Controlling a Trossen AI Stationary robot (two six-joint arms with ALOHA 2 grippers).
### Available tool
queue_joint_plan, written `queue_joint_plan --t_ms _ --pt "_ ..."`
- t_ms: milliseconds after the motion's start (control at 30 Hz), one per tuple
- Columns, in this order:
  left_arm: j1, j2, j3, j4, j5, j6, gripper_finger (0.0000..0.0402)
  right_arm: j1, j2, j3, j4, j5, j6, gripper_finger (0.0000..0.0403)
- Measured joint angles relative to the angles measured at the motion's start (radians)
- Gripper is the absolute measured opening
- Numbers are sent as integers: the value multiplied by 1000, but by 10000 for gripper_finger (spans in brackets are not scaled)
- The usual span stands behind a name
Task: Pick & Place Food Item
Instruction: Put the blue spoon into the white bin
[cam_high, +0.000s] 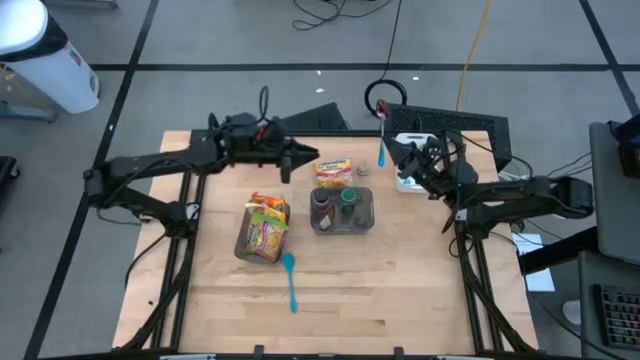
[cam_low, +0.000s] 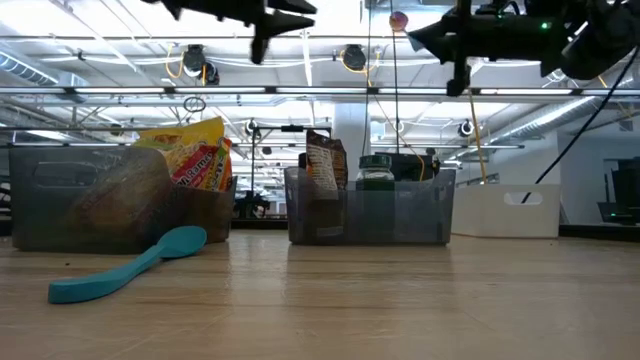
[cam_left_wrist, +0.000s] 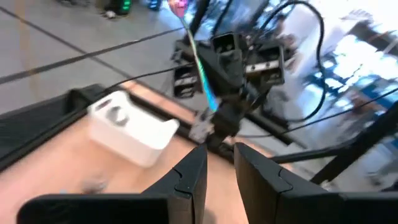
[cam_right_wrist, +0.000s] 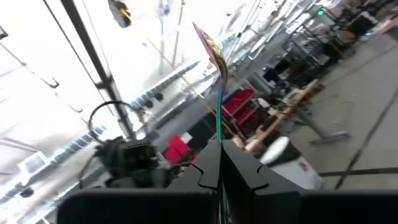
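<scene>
A yellow food packet (cam_high: 333, 172) lies flat on the table at the far middle, behind a clear bin (cam_high: 366, 222) holding bottles. My left gripper (cam_high: 312, 157) hovers above the table just left of the packet, open and empty; its wrist view shows a narrow gap between the fingers (cam_left_wrist: 221, 165). My right gripper (cam_high: 390, 150) is raised at the packet's right and shut on a thin teal utensil with a pink end (cam_high: 380, 135), which also shows in the right wrist view (cam_right_wrist: 219, 106) and the left wrist view (cam_left_wrist: 202, 68). My right gripper pinches the utensil's teal shaft (cam_right_wrist: 219, 134) between its two shut fingers. The shaft runs out past the fingertips, and its pink end (cam_right_wrist: 208, 40) points away from the gripper. The utensil is lifted clear of the table.
A second bin (cam_high: 262, 232) with snack bags stands at the table's middle left. A teal spoon (cam_high: 290, 280) lies on the wood in front of it. A white box (cam_high: 408, 182) stands at the right, beneath my right arm. The near half of the table is bare wood.
</scene>
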Motion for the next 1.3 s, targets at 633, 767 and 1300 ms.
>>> queue_joint_plan --t_ms 633,767,1300 --pt "16 237 0 448 227 -247 88 34 277 325 41 -158 6 0" --pt "26 235 0 456 238 -254 95 34 320 360 55 -168 26 0" --pt "30 235 0 499 253 -289 229 34 367 393 71 -176 47 0"
